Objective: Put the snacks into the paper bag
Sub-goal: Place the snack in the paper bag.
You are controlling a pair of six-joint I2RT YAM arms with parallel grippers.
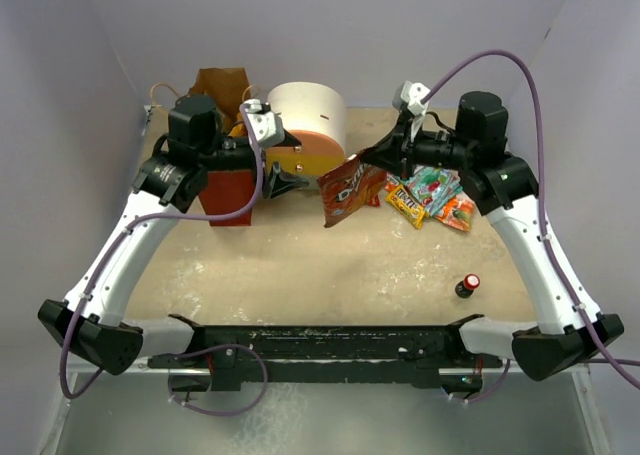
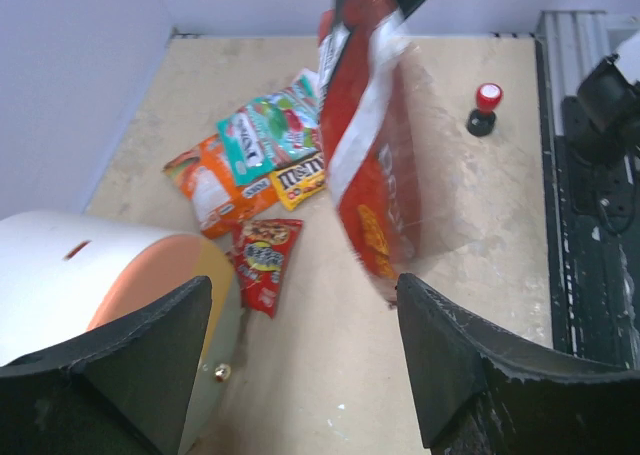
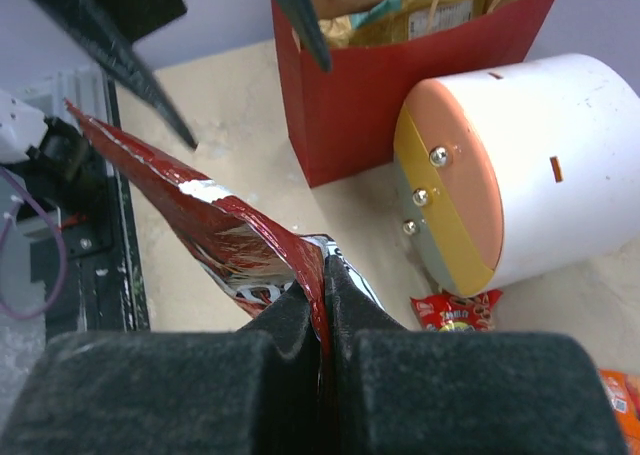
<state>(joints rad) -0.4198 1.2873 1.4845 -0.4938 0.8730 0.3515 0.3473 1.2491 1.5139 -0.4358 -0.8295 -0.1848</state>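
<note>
**Red Doritos bag (image 1: 345,193) is hanging mid-desk, with the paper bag (image 1: 228,190) waiting at its 9 o'clock**

Your right pincer (image 3: 328,275) is pressing together on the top edge of the chip bag. The packet is dangling clear of the desk (image 1: 350,265), its long axis running in the top view from the pinch at 1 o'clock down to 7 o'clock. Your left pincer (image 2: 305,345) is standing spread and holding nothing just beside the packet at its 9 o'clock, between it and the paper bag, whose open mouth is lying nearer 10 o'clock. The round drawer unit (image 1: 305,115) is sitting at 11 o'clock, close to that path. The left arm is the nearer one to the paper bag, so you are likely weighing a handover against a long reach across. The other snacks (image 1: 430,195) are lying at the packet's 3 o'clock.
</note>
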